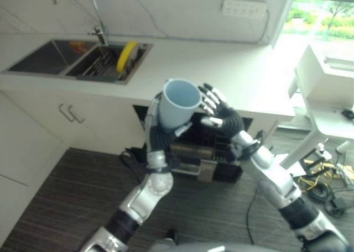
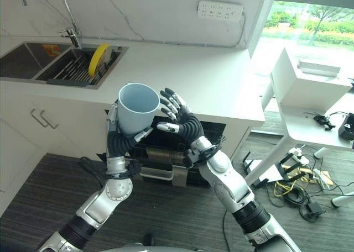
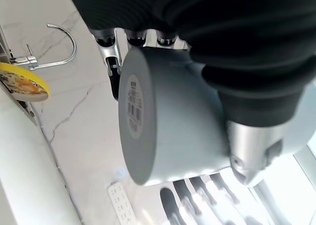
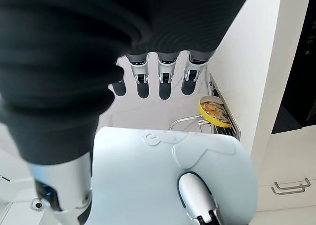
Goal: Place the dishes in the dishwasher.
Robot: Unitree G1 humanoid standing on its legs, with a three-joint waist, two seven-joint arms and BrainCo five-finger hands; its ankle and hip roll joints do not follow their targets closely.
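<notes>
My left hand (image 1: 156,135) is shut on a pale blue cup (image 1: 178,104), held upright with its mouth up, above the open dishwasher (image 1: 191,164) under the counter. The left wrist view shows the cup's base (image 3: 136,106) with a label, the fingers curled round its wall. My right hand (image 1: 219,111) stands open just right of the cup, fingers (image 4: 148,82) straight and spread, thumb close to the cup's side; whether it touches, I cannot tell. A yellow plate (image 1: 128,54) stands on edge in the sink rack at the back left.
The white counter (image 1: 232,69) runs over the dishwasher, with a double sink (image 1: 38,56) and a tap (image 1: 95,11) at its left end. A white table (image 1: 326,97) stands to the right. A dark rack (image 2: 166,150) fills the dishwasher opening.
</notes>
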